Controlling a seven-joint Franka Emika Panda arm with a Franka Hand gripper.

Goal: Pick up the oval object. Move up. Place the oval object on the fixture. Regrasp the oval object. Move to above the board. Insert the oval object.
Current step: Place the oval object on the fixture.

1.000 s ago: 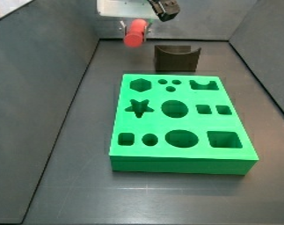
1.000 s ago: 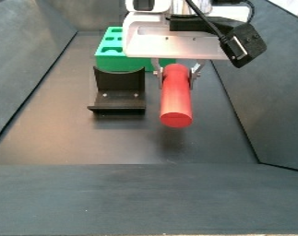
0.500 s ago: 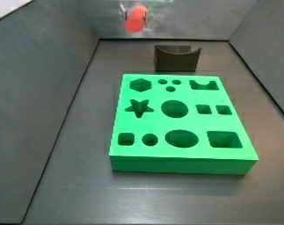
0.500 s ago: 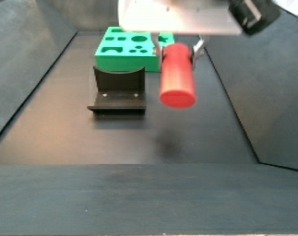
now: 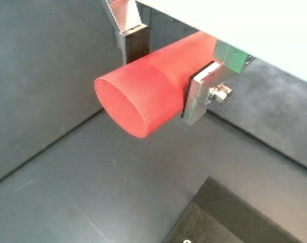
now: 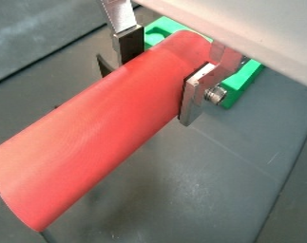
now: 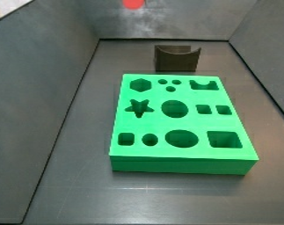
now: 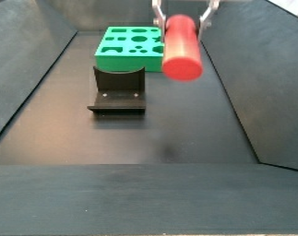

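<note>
Wrist views: end effector [image 5: 168, 65] clamped on the oval object [image 6: 111, 128], fingers [image 6: 199, 84] gripping its rear end, peg projecting forward. Side views: oval object [image 8: 182, 44] raised high, judged for clearance; fixture [image 8: 118, 91] and board [image 7: 179, 120] lie well below the end effector.

The gripper [image 6: 163, 59] hangs high above the surface [image 8: 138, 184], with the oval object [image 6: 105, 131] clamped crosswise between its two fingers [image 6: 199, 93]; most of the object's length projects out to one side of them. In a side view the oval object [image 8: 182, 45] sits above and to the right of the fixture [image 8: 118, 90], clear of it. The board [image 8: 129, 48] lies directly behind the fixture there. In a side view the fixture [image 7: 176, 58] stands just beyond the board's [image 7: 179, 119] far edge, and the oval object [image 7: 134, 3] shows only at the top edge, left of the fixture.
</note>
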